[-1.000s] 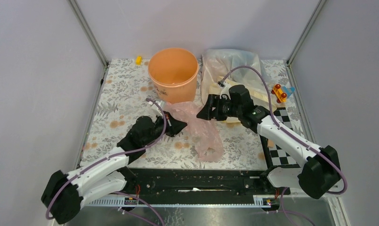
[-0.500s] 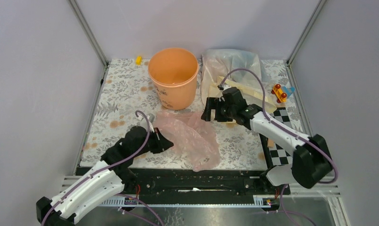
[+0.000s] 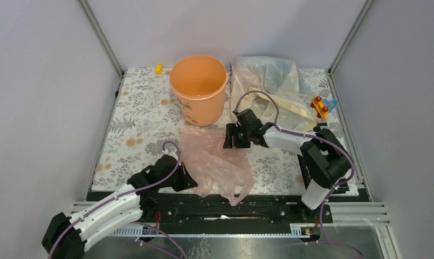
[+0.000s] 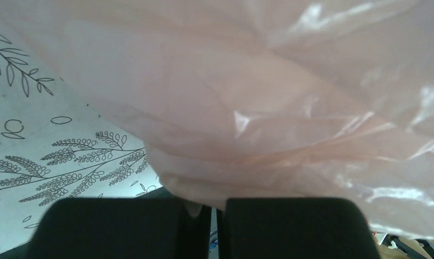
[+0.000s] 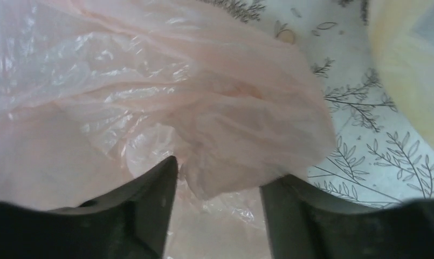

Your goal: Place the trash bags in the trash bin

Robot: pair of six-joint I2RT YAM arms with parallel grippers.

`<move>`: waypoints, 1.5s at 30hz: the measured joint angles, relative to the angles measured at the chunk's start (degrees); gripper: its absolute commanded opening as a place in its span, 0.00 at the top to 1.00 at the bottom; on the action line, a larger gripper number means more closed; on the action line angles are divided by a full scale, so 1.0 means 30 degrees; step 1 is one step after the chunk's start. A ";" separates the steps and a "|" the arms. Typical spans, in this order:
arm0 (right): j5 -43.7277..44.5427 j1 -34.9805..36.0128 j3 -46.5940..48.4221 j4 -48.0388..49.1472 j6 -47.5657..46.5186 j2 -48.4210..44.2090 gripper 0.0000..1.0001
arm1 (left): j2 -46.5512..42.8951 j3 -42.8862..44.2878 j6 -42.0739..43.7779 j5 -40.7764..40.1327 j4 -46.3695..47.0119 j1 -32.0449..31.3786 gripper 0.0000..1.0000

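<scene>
The pale-pink trash bag [image 3: 217, 162] lies spread and crinkled on the floral table, in front of the peach-orange trash bin [image 3: 198, 89], which stands upright at the back. My left gripper [image 3: 186, 178] is at the bag's near left edge. In the left wrist view the left gripper [image 4: 213, 216] is shut on a fold of the pink film [image 4: 268, 108]. My right gripper [image 3: 229, 137] is over the bag's far right edge. In the right wrist view the right gripper [image 5: 220, 189] is open, with a bunched fold of the bag [image 5: 204, 108] lying between its fingers.
A clear whitish bag [image 3: 266, 73] and a cream-yellow bag [image 3: 290, 108] lie at the back right, behind the right arm. A small toy [image 3: 322, 106] sits near the right wall. A small yellow object [image 3: 158, 68] is at the back left, left of the bin.
My left gripper has pulled back toward the near edge, dragging the pink bag with it and spreading it. My right gripper has moved down onto the bag's far edge.
</scene>
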 measured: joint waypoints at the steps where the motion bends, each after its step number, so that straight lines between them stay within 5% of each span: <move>1: 0.0357 0.0015 0.0000 0.0022 0.0087 0.0044 0.81 | 0.0153 -0.0007 -0.0007 0.0000 0.0138 0.0000 1.00; 2: 0.0736 0.0015 0.0000 0.0058 0.0058 0.0044 0.90 | 0.0240 -0.0015 -0.0015 0.0007 0.0277 -0.0007 1.00; 8: 0.4947 -0.0036 -0.0073 -0.0306 0.0459 -0.1078 1.00 | -0.0306 -0.0372 -0.0058 0.0000 0.0444 -0.0073 1.00; 20: 1.1111 -0.3942 -0.0481 -0.3191 0.0648 -0.8415 1.00 | -0.1370 -0.0386 0.0000 -0.0219 0.0911 -0.0073 1.00; 27: 1.1213 -0.4605 -0.1260 -0.4007 0.0860 -0.9814 1.00 | -0.1384 -0.0816 0.0481 -0.1246 0.1100 -0.0073 1.00; 35: 0.9267 -0.4641 -0.1464 -0.3249 -0.1049 -1.4761 1.00 | -0.2776 -0.0138 0.1537 -0.2550 0.0816 -0.0073 1.00; 40: 0.8094 -0.4670 0.0597 -0.3126 -0.2062 -1.5883 1.00 | -0.2667 0.2980 0.2871 -0.3650 0.0204 -0.0080 1.00; 45: 0.6178 -0.4670 0.4867 -0.3082 -0.2339 -1.3537 1.00 | -0.1137 0.8131 0.4422 -0.5719 -0.1370 -0.0095 1.00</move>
